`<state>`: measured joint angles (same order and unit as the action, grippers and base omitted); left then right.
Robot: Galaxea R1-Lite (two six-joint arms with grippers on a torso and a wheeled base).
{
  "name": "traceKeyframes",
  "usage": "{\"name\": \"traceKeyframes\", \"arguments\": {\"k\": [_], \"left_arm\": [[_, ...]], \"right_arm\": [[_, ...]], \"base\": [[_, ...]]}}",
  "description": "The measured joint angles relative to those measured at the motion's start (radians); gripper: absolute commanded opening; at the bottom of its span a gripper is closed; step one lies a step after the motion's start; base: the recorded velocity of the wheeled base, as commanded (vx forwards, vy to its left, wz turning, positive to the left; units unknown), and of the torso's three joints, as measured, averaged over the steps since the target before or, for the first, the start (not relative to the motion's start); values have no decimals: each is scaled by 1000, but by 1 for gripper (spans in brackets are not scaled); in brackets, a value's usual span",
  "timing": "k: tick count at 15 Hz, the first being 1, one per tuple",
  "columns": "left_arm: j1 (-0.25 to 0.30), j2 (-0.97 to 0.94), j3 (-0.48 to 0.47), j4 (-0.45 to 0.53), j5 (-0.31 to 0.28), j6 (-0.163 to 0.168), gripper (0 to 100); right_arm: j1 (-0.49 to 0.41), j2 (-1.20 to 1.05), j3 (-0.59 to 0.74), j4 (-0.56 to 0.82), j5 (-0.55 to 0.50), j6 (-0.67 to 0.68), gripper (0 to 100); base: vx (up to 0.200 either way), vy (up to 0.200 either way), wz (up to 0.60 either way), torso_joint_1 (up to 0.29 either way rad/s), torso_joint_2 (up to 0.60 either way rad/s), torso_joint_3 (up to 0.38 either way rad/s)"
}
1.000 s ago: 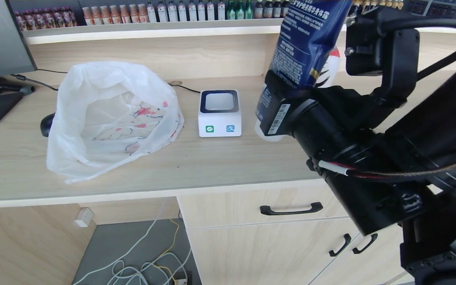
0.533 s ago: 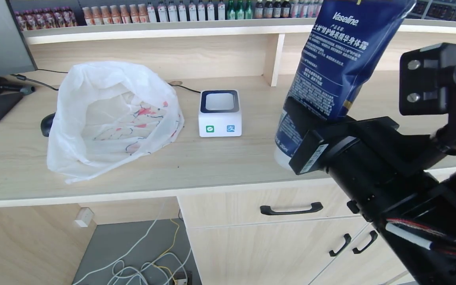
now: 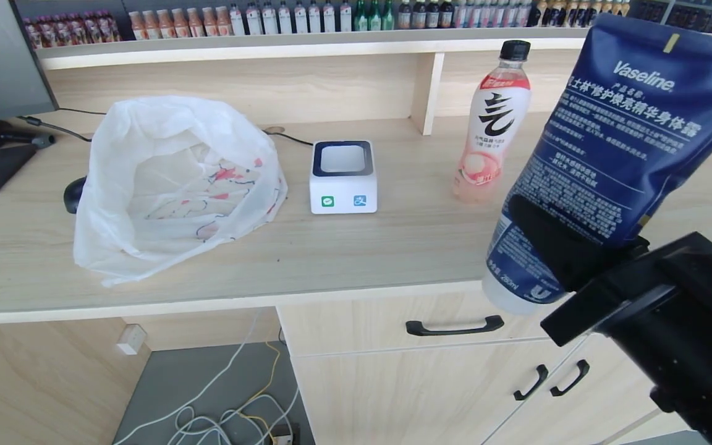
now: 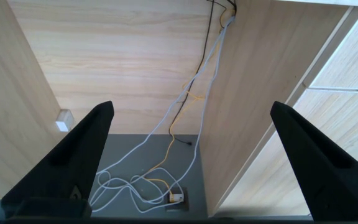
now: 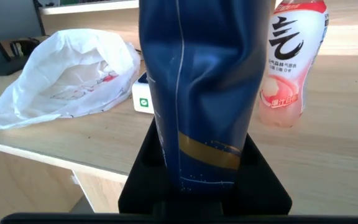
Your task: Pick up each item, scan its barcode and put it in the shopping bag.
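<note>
The head camera looks forward and down over the counter, the scanner mid-frame, moderately near; the right wrist camera, right of the scanner, faces it from close behind the blue pouch; both share scanner, shopping bag and bottle; the left wrist camera, below the scanner's level, faces floor cables.

The right pincer has carried the blue pouch rightward and nearer, uncovering the pink bottle.

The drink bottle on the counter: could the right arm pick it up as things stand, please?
Probably not: the right claw is shut on the blue tube, leaving no free grip, though the bottle stands close by.
</note>
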<state>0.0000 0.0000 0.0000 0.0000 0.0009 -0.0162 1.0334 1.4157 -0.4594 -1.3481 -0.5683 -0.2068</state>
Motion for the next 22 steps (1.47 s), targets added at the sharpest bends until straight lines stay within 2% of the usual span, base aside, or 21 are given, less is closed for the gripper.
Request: {"name": "traceKeyframes", "arguments": {"k": [4, 8, 12, 16, 17, 22], "left_arm": [[0, 0, 0, 0, 0, 0, 100], [0, 0, 0, 0, 0, 0, 100], [0, 0, 0, 0, 0, 0, 100], [0, 0, 0, 0, 0, 0, 100], [0, 0, 0, 0, 0, 0, 100], [0, 0, 0, 0, 0, 0, 100]], "right_arm": [[59, -62, 23, 0, 19, 69, 0], [66, -77, 13, 7, 144, 86, 0], [66, -78, -81, 96, 190, 197, 0], [46, -84, -144, 203, 312, 304, 0], [32, -87, -145, 231, 381, 346, 0], [-131, -88, -134, 272, 658, 507, 0]], "base": [[0, 0, 0, 0, 0, 0], [0, 0, 0, 0, 0, 0], [0, 0, 0, 0, 0, 0], [0, 0, 0, 0, 0, 0], [0, 0, 0, 0, 0, 0], [0, 0, 0, 0, 0, 0]]}}
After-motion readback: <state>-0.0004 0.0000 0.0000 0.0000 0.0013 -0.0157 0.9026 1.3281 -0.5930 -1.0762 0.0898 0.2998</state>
